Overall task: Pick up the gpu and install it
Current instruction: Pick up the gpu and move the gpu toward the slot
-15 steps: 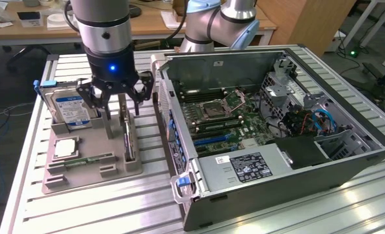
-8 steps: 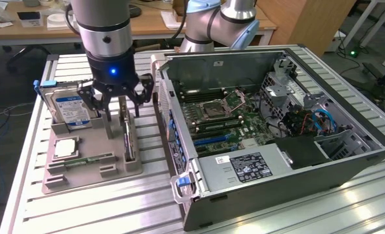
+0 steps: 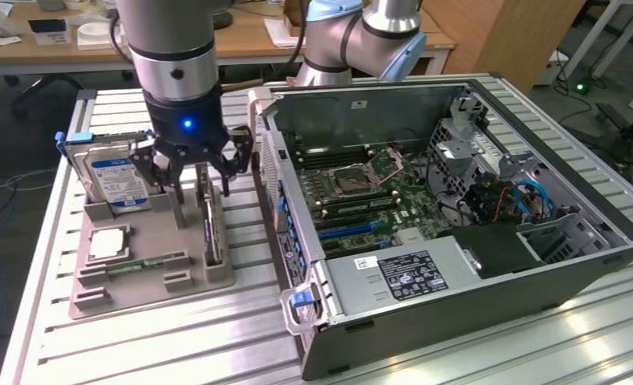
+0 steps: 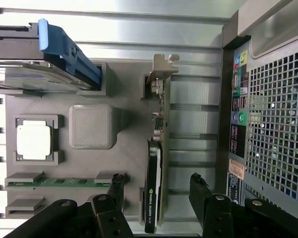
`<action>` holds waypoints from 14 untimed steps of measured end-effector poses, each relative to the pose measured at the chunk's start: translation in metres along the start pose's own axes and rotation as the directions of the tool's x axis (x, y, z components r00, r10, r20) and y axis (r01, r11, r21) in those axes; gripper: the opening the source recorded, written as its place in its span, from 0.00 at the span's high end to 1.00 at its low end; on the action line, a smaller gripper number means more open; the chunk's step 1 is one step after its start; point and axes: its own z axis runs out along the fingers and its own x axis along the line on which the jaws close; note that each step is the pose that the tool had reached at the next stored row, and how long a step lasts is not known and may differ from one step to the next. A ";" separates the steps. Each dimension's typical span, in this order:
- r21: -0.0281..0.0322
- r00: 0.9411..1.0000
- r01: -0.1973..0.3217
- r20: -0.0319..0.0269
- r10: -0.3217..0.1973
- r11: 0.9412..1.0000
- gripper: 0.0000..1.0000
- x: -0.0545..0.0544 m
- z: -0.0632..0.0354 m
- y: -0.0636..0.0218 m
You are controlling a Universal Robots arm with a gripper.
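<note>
The gpu point(image 3: 211, 233) is a thin dark card standing on its edge in a slot of the grey parts tray point(image 3: 134, 285). In the wrist view the gpu point(image 4: 156, 148) runs lengthwise, with its silver bracket point(image 4: 161, 69) at the far end. My gripper point(image 3: 196, 186) hangs just above the card's near end, open. Its black fingers point(image 4: 114, 191) stand on either side of the card without touching it, so the gripper point(image 4: 156, 193) straddles the card. The open computer case point(image 3: 444, 200) lies beside the tray on the exterior view's right, its motherboard point(image 3: 359, 200) exposed.
The tray also holds a silver hard drive with a blue label point(image 3: 113, 176), a square processor chip point(image 3: 107, 241) and a green memory stick point(image 3: 145, 262). The case's rear panel point(image 4: 273, 124) rises close beside the card. A second robot arm point(image 3: 359, 36) stands behind the case.
</note>
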 end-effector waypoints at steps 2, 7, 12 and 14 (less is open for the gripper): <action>0.000 1.000 0.000 0.000 0.000 1.000 0.35 0.000 0.0018 -0.0001; 0.000 1.000 0.000 0.000 0.000 1.000 0.35 0.000 0.0068 -0.0002; 0.000 1.000 0.000 0.000 0.000 1.000 0.35 0.000 0.0116 -0.0004; 0.000 1.000 0.000 0.000 0.000 1.000 0.35 0.000 0.0135 -0.0005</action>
